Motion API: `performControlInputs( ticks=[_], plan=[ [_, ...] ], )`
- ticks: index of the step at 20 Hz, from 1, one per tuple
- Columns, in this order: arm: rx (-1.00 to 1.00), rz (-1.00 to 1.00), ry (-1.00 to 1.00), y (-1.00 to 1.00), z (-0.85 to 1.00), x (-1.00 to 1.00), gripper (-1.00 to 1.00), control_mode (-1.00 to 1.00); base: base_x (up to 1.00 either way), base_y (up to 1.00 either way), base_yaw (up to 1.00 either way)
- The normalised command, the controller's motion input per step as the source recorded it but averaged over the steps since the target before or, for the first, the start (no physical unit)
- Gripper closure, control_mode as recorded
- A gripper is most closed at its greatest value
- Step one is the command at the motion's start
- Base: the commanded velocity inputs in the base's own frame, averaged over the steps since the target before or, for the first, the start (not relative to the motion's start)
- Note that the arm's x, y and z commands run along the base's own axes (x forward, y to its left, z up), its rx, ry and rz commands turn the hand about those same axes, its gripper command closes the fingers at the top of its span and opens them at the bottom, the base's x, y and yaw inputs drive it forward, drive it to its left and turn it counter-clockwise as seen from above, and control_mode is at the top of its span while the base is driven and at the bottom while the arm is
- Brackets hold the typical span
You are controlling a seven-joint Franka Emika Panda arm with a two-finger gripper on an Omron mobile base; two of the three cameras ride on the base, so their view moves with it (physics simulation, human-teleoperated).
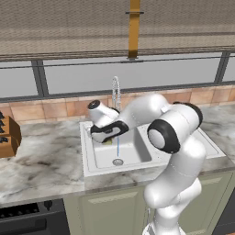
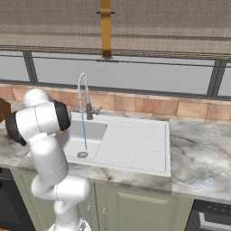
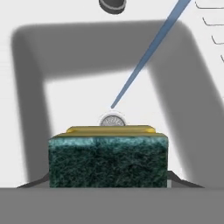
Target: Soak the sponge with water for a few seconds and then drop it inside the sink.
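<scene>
Your hand [image 1: 106, 136] is clamped on the sponge [image 3: 108, 159], with the dark green scouring face turned toward the hand camera and the yellow body showing as a thin strip beyond it. In the left base view the hand hangs over the sink [image 1: 137, 153], near its far left corner, and a little yellow shows just under it.

The main risk: the sponge does not look to be in the water [image 3: 146, 57]. In the hand view the stream passes ahead of the hand and to one side, ending near the drain [image 3: 112, 120] just beyond the sponge's far edge, with a gap between stream and sponge. If you count the soak from here, the sponge may stay dry. You would need to carry it forward into the stream first.

Second risk: the tap [image 1: 115, 92] rises close beside the hand, so a careless shift toward the stream could knock the hand or wrist against it.

Third: if you let go too near the rim, the sponge could land on the marble surface [image 1: 41, 160] rather than in the sink. Release well inside the walls.
</scene>
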Motion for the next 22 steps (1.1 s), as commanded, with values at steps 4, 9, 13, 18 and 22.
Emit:
performControlInputs(
  ticks=[4, 9, 13, 18, 22],
  plan=[
    [0.06, 0.04, 0.0, -0.07, -0.19, -0.1, 1.0, -1.0, 0.0, 0.0, 0.0],
    [0.06, 0.04, 0.0, -0.09, -0.31, 0.0, 1.0, -1.0, 0.0, 0.0, 0.0],
    [0.1, 0.07, 0.0, 0.0, -0.18, 0.0, 1.0, -1.0, 0.0, 0.0, 0.0],
    [0.16, 0.08, 0.0, 0.0, 0.0, 0.0, 1.0, -1.0, 0.0, 0.0, 0.0],
    [0.05, 0.06, 0.0, 0.0, 0.0, 0.0, 1.0, -1.0, 0.0, 0.0, 0.0]
  ],
)
